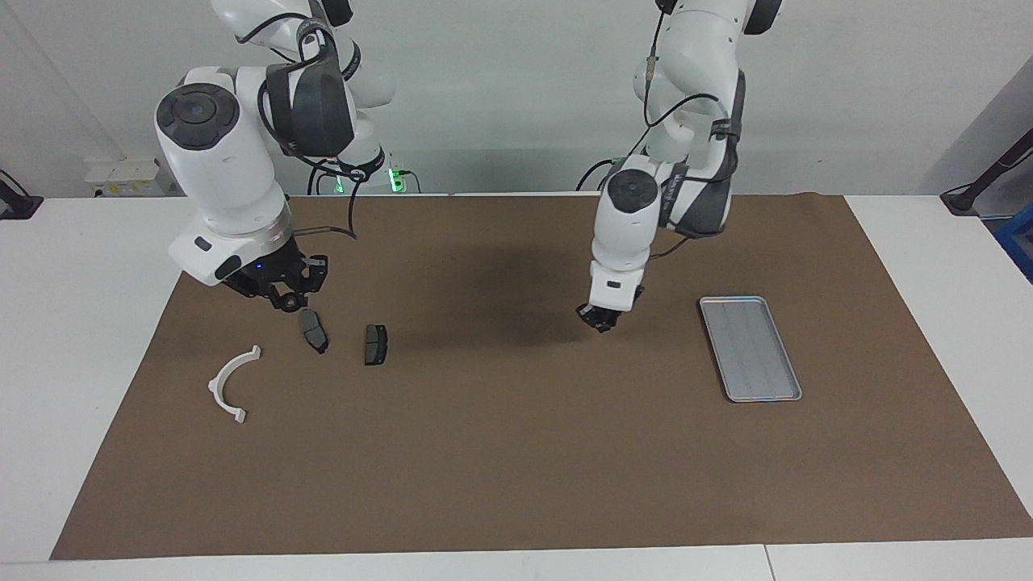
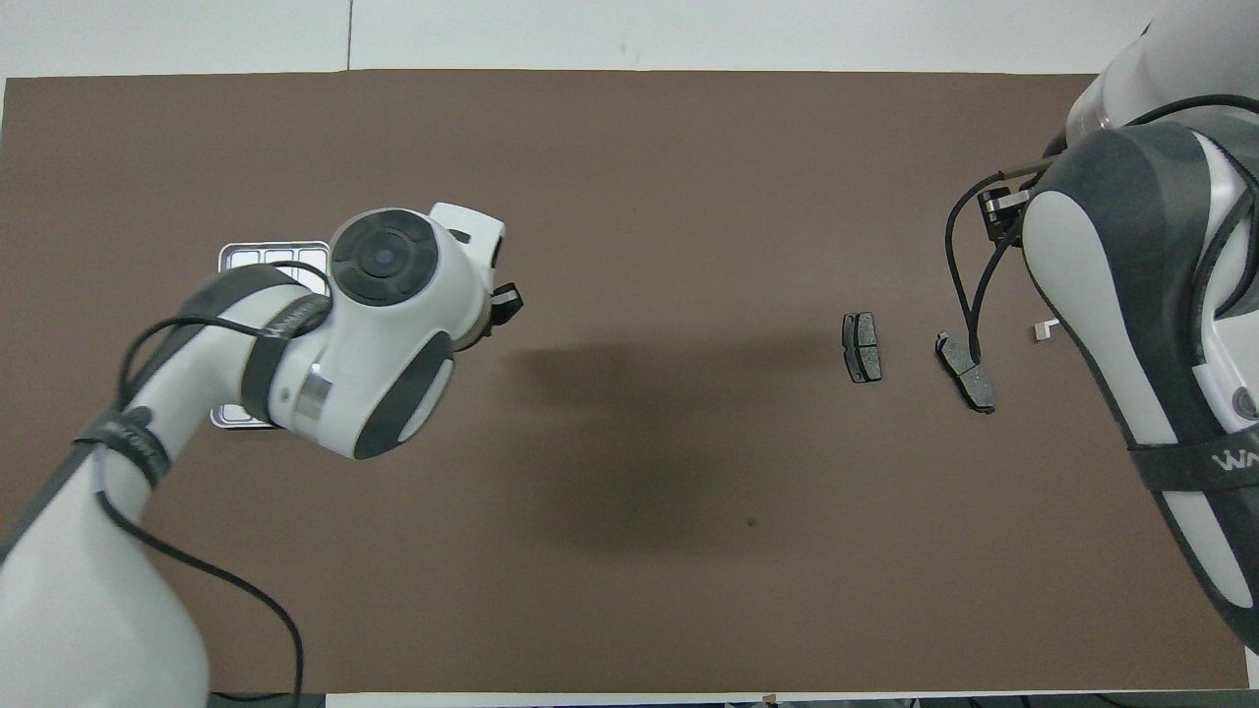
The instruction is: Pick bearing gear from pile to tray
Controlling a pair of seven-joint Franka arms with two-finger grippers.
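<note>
**Left end effector partly closed and raised at frame centre, heading for the tray**

In the facing view the left end effector [image 1: 605, 318] hangs partly closed above bare brown mat [image 1: 516, 468]. I cannot tell if it pinches a tiny bearing gear, but it probably does. The tray [image 1: 730, 300] lies flat nearby at mid-height, with open mat between them. The right end effector [image 1: 287, 300], open or closed I cannot tell, hovers over one brake pad [image 1: 313, 331] and holds nothing visible. The second brake pad [image 1: 374, 344] and white half-ring [image 1: 215, 389] lie apart, with ample room.

Silver-grey ridged tray [image 1: 750, 349]; white half-ring [image 1: 230, 386]; dark grey plates [image 1: 375, 344]; brown mat [image 1: 516, 452]
</note>
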